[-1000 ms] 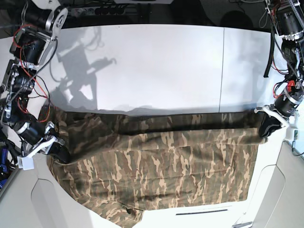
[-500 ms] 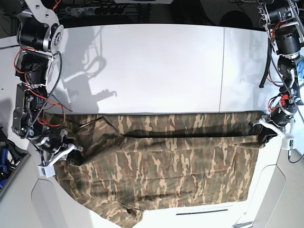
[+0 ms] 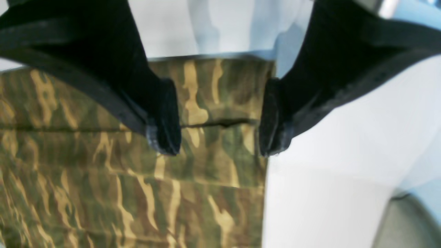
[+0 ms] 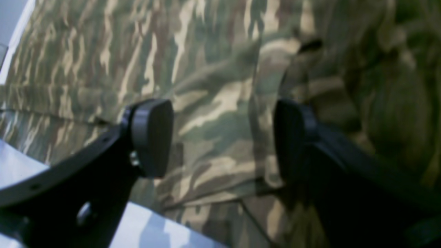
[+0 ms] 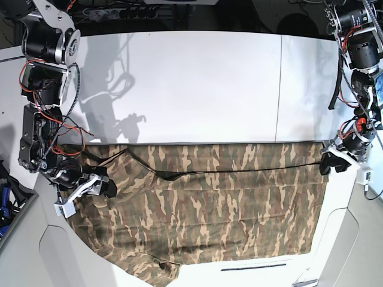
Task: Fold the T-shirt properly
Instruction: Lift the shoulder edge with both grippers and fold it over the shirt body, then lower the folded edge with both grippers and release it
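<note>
The camouflage T-shirt (image 5: pixel 203 203) lies spread across the near half of the white table (image 5: pixel 191 84), its far edge folded over in a straight band. My left gripper (image 5: pixel 332 162) stands open at the shirt's right corner. In the left wrist view its black fingertips (image 3: pixel 165 137) straddle that folded corner (image 3: pixel 213 103) without pinching it. My right gripper (image 5: pixel 100 186) is open over the shirt's left end. In the right wrist view its pads (image 4: pixel 151 137) stand wide apart above rumpled cloth (image 4: pixel 220 103). The collar is not visible.
A seam (image 5: pixel 279 89) runs across the table on the right. White curved panels (image 5: pixel 60 251) flank the shirt at the near corners. Cables and dark gear lie beyond the table's left edge.
Both grippers, shut on the shirt's folded edge a moment ago, have opened and let it go. The fold now lies flatter on the table. The right gripper has shifted inward.
</note>
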`<state>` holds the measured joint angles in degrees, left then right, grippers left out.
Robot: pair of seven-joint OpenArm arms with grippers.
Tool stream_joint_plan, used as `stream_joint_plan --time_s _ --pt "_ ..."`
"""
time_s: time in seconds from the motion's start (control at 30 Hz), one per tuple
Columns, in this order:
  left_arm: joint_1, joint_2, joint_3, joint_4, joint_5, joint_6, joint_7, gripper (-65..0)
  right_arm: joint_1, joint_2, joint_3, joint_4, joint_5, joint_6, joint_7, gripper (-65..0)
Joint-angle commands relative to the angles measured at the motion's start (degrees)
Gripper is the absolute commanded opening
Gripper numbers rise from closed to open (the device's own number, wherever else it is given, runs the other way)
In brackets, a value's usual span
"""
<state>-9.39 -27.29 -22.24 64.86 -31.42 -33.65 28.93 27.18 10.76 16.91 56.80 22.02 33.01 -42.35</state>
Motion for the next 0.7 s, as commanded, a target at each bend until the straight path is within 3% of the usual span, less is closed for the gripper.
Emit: stream_joint_plan --time_s 0.0,0.17,0.4,0.67 --pt "-1.20 -1.16 -1.31 0.87 -2.01 -0.11 -0.02 -26.0 1.66 0.70 1.27 2.03 1.22 0.22 0.92 -20.3" --pt "-0.22 -1.14 -7.17 0.85 -8.04 -1.79 6.27 -26.0 0.57 0.94 9.09 5.27 3.32 0.22 -1.81 -20.3" --pt "3.10 -0.94 -8.57 0.85 -11.30 -1.77 6.43 -25.9 0.07 2.19 19.26 5.35 3.98 0.15 -3.10 -20.3" --pt "5.40 1.07 -8.55 0.83 -11.43 -1.73 4.90 -25.9 -7.48 5.77 22.14 5.33 8.39 -0.44 -2.21 -20.3"
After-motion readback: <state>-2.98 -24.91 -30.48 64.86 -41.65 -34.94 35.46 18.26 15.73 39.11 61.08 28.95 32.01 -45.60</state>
